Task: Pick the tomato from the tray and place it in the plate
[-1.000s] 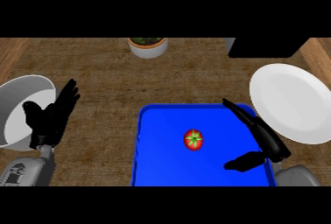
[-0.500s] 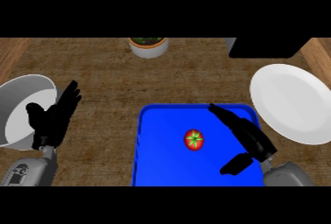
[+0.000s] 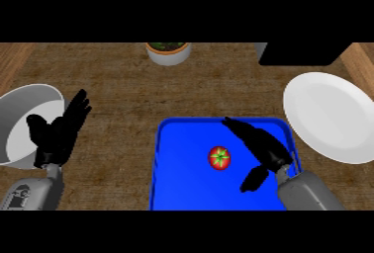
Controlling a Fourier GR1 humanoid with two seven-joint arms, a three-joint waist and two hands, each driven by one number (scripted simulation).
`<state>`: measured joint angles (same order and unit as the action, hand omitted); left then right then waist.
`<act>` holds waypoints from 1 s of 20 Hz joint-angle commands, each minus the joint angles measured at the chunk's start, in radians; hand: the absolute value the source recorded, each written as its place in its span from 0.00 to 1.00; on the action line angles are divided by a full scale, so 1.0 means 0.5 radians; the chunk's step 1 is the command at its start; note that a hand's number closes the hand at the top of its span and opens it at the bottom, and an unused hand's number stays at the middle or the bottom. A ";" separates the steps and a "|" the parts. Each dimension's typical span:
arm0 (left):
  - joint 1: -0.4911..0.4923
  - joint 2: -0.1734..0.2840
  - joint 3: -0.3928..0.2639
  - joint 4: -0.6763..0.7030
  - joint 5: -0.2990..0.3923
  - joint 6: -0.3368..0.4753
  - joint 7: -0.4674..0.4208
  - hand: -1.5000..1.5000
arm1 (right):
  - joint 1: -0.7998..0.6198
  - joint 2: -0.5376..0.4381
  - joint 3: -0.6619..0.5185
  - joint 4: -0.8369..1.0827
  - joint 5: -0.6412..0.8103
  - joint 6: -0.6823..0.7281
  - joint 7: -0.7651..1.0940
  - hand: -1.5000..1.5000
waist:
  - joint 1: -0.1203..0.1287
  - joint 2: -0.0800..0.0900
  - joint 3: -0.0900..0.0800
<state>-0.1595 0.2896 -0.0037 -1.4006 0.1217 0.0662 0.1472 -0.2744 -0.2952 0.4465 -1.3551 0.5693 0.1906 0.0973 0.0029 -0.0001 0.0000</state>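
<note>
1. Head view, task objects. The tomato point(image 3: 219, 157), red with a green star-shaped calyx facing up, lies on the floor of the blue tray point(image 3: 179, 163), slightly left of the tray's centre. The white plate point(image 3: 332, 116) sits on the brown worktop point(image 3: 124, 79), just beside the tray's right rim, and holds nothing.
2. Head view, right hand. The right hand point(image 3: 259, 143) is over the tray, just right of the tomato and not touching it. Its fingers are extended toward the tray's far edge and the thumb points down toward the near edge; the hand is open and holds nothing.
3. Head view, left hand. The left hand point(image 3: 58, 131) rests at the left, fingers straight and up, open, partly overlapping a grey bowl point(image 3: 25, 106).
4. Head view, background. A white pot with a plant point(image 3: 168, 52) and a black box point(image 3: 303, 53) stand at the far edge.
</note>
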 commanded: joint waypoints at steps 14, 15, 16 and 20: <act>-0.097 -0.106 0.164 0.235 -0.132 -0.117 -0.113 0.50 | -0.101 0.377 -0.102 0.265 0.480 0.094 0.099 0.00 | -0.009 0.002 0.000; -0.003 -0.116 0.102 -0.095 -0.142 -0.080 0.088 0.50 | -0.304 0.396 -0.197 0.602 0.492 0.045 -0.068 0.00 | 0.007 0.002 0.001; 0.018 -0.052 0.196 0.047 -0.111 -0.150 -0.069 0.50 | -0.025 0.370 -0.079 0.323 0.522 0.067 0.028 0.00 | -0.005 0.000 0.000; -0.043 -0.178 0.094 -0.025 -0.167 -0.058 0.080 0.50 | -0.254 0.477 -0.080 0.583 0.566 0.159 -0.015 1.00 | 0.003 0.002 0.000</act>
<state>-0.1602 0.2366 0.0600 -1.4139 0.0595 0.0116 0.1700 -0.3639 -0.1034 0.3910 -1.1393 0.8257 0.2498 0.1027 0.0008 -0.0054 -0.0044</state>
